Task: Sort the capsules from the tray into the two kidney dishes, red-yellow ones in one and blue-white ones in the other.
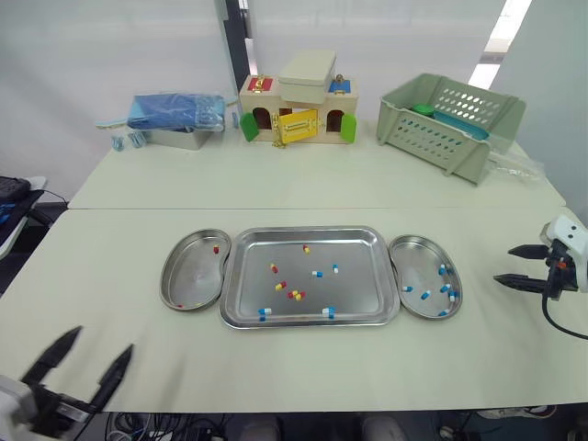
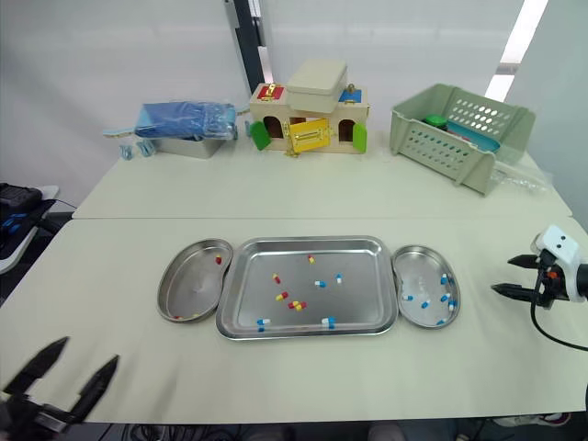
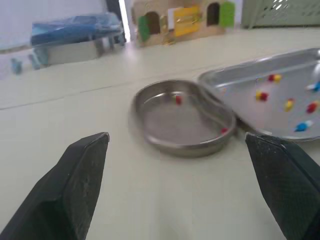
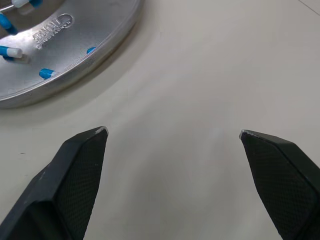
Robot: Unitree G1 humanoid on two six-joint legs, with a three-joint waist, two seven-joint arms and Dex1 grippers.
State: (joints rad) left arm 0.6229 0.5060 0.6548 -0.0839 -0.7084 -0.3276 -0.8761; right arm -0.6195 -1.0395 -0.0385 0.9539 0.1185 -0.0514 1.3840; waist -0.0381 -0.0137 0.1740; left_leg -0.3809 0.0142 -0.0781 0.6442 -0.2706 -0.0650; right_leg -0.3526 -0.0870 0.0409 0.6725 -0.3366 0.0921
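Observation:
A steel tray (image 1: 367, 241) lies mid-table with several red-yellow capsules (image 1: 295, 295) and blue-white capsules (image 1: 316, 273) scattered in it. The left kidney dish (image 1: 184, 276) holds a couple of red-yellow capsules (image 3: 177, 99). The right kidney dish (image 1: 412, 266) holds several blue-white capsules (image 1: 446, 288). My left gripper (image 1: 80, 361) hovers open near the table's front left corner, empty. My right gripper (image 1: 509, 265) is open and empty, right of the right dish, over bare table.
At the back stand a blue-covered metal box (image 1: 175, 118), a wooden toy house (image 1: 296, 108) and a green plastic basket (image 1: 447, 121). A seam (image 1: 138, 208) runs across the table behind the tray.

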